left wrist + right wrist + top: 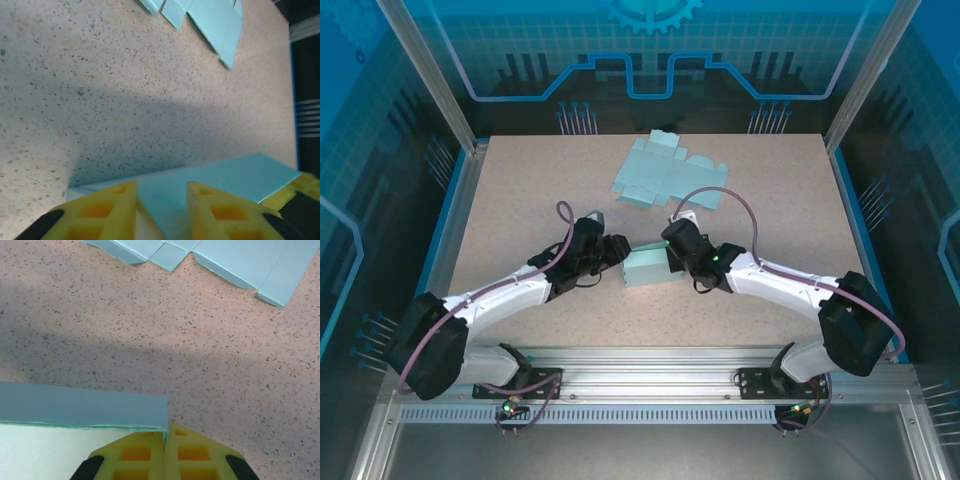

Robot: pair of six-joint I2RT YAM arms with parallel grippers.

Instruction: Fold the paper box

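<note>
- No words, numbers, brand names or labels can be read in any of the views.
- The paper box (645,268) and the flat blue cut-out sheet (660,172) on the counter (770,200) show plain, unprinted faces.
- The only sign-like mark is a gear-shaped emblem (652,10) at the top of the back wall panel (500,50). It is drawn in light blue with circuit-style lines below it and carries no lettering.
</note>
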